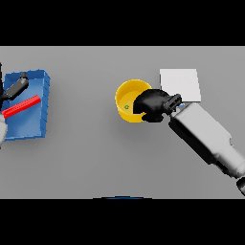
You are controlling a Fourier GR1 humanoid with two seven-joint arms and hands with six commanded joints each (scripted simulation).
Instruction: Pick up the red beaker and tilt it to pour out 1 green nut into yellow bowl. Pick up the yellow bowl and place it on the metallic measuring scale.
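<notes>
Yellow and round, the plastic bowl sits near the middle of the grey table with a small green nut inside, and the right hand curls its dark fingers round the bowl's right rim. Just right of it lies the flat pale metallic measuring scale. Far left, the left hand hovers over a blue tray holding a red beaker on its side; whether its fingers are spread or closed I cannot tell.
</notes>
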